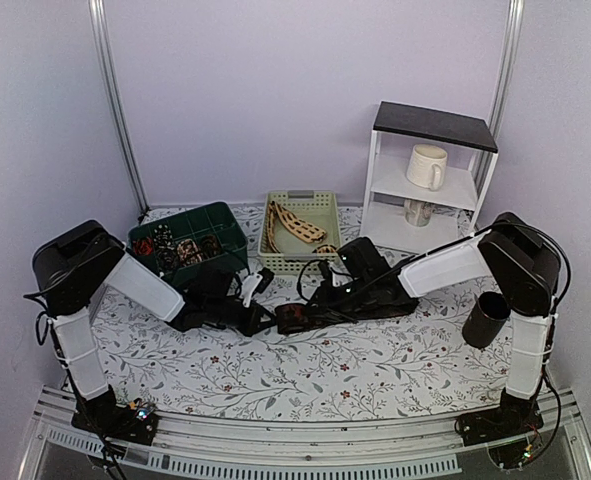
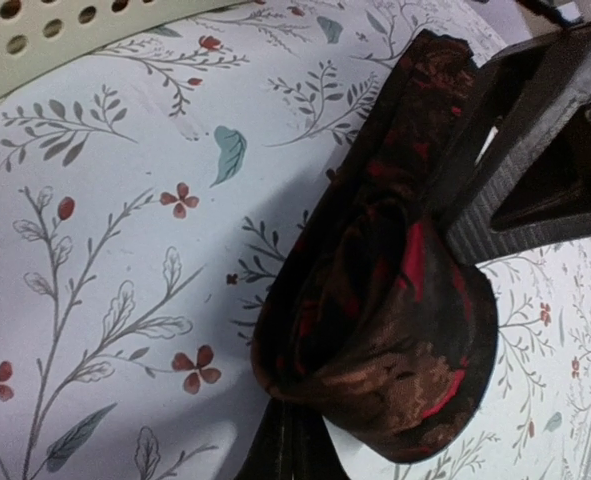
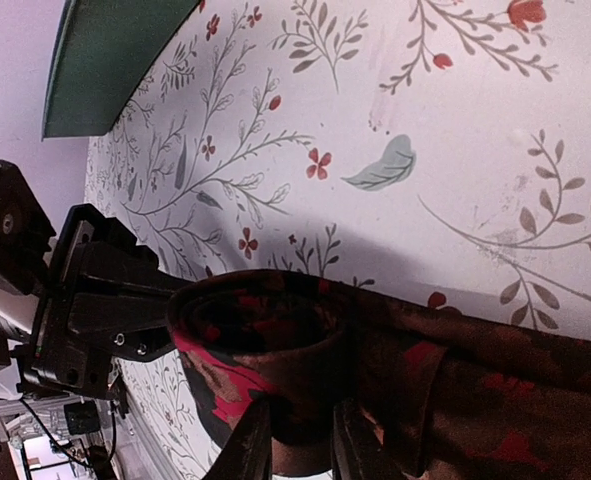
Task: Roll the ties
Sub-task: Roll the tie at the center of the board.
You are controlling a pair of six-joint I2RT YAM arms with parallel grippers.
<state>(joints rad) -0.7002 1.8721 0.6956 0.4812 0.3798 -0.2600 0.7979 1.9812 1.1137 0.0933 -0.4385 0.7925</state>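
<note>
Tie point(image 1: 293, 319), dark with red marks, lies half-rolled on the middle of the table point(image 1: 395, 372). Your left gripper point(image 2: 287, 435) is clenched on the roll's lower edge; your right gripper point(image 3: 300, 440) grasps the roll's wall, the flat tail running off beside it.

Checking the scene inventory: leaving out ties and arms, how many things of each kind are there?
Bins: 2 (green bin, beige basket)
Mugs: 2 (white mug, lower mug)
Black cup: 1
Shelf unit: 1
Total: 6
</note>
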